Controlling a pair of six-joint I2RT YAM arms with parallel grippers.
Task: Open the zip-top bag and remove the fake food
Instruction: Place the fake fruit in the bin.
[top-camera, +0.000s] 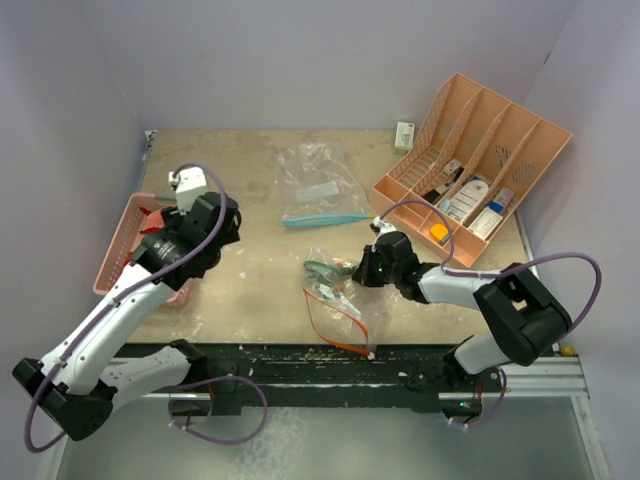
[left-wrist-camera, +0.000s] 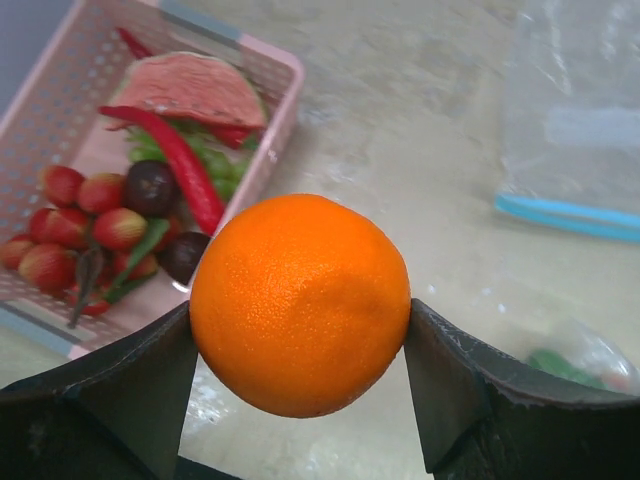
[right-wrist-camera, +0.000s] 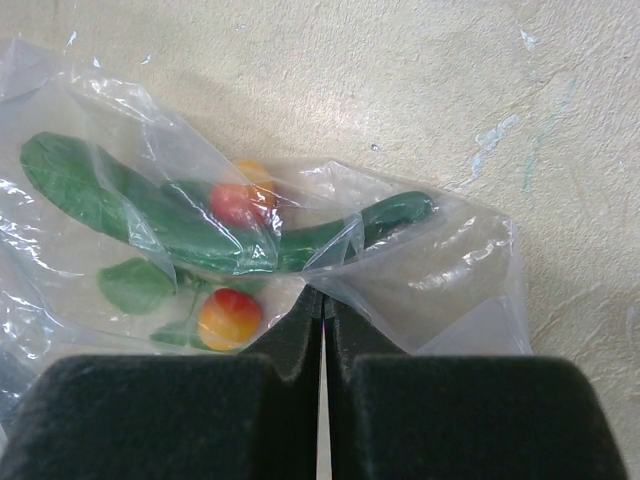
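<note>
My left gripper (left-wrist-camera: 300, 330) is shut on an orange (left-wrist-camera: 300, 303) and holds it above the table beside the pink basket (left-wrist-camera: 280, 85). In the top view the left gripper (top-camera: 205, 228) is by the basket (top-camera: 115, 250). The basket holds a watermelon slice (left-wrist-camera: 190, 88), a red chili (left-wrist-camera: 175, 160), small red-yellow fruits (left-wrist-camera: 75, 215) and dark plums (left-wrist-camera: 150, 187). My right gripper (right-wrist-camera: 322, 300) is shut on a fold of the zip-top bag (right-wrist-camera: 420, 270), which has a red zip edge (top-camera: 340, 325). Inside lie a green leaf (right-wrist-camera: 150, 225) and small red-yellow fruits (right-wrist-camera: 230, 318).
A second zip-top bag (top-camera: 320, 190) with a blue zip lies flat at the middle back. A peach divided organizer (top-camera: 470, 170) with bottles and boxes stands at the back right. A small white box (top-camera: 404, 135) lies by the back wall.
</note>
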